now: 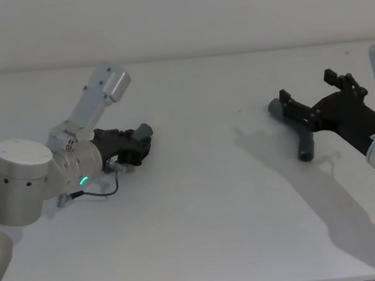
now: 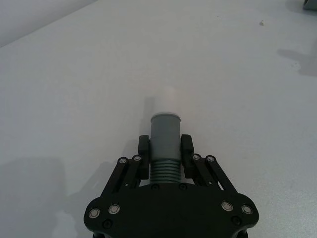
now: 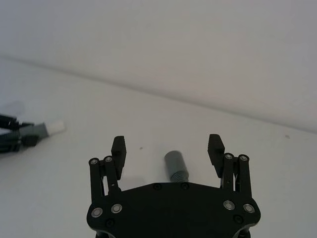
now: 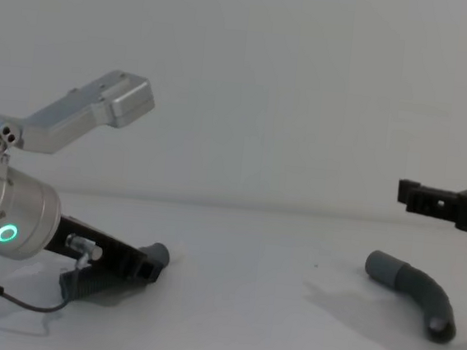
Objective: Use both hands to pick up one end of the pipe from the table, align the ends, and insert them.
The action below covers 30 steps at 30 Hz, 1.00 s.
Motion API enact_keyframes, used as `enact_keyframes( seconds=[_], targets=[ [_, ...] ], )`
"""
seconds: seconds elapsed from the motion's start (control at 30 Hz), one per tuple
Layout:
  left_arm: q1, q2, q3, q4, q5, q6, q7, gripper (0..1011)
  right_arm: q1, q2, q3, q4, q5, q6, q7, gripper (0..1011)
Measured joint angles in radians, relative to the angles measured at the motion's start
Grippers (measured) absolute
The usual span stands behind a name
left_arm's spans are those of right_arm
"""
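Left gripper (image 1: 140,142), frame left, is clamped on straight piece (image 2: 165,130), collar left free for mating; right gripper (image 3: 168,147) is held spread above curved piece (image 4: 417,294), frame right, for grasping.

Left gripper (image 2: 165,146): reaching low, fingers clamping the straight pipe piece (image 2: 165,129).
Right gripper (image 3: 167,146): hovering, fingers standing wide apart.

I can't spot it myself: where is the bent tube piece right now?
The curved piece lies on the table at the robot's right, beneath the open right gripper, far from the straight piece in the left gripper.
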Motion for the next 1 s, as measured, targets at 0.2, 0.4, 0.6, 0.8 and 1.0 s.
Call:
enact_keyframes(
  seconds=[0.2, 0.4, 0.6, 0.8, 1.0],
  targets=[
    [0.0, 0.0, 0.0, 0.0, 0.0, 0.0, 0.0, 365, 0.037, 0.018, -0.01, -0.002, 0.008, 0.098, 0.028, 1004],
    [0.0, 0.0, 0.0, 0.0, 0.0, 0.0, 0.0, 365, 0.078, 0.025, -0.013, 0.007, 0.018, 0.198, 0.048, 1004],
    [0.0, 0.0, 0.0, 0.0, 0.0, 0.0, 0.0, 365, 0.111, 0.017, -0.01, 0.029, 0.026, 0.279, 0.048, 1004],
    [0.0, 0.0, 0.0, 0.0, 0.0, 0.0, 0.0, 365, 0.136, 0.006, -0.008, 0.06, 0.028, 0.329, 0.047, 1004],
    [0.0, 0.0, 0.0, 0.0, 0.0, 0.0, 0.0, 365, 0.154, 0.001, -0.011, 0.095, 0.024, 0.356, 0.047, 1004]
  ],
)
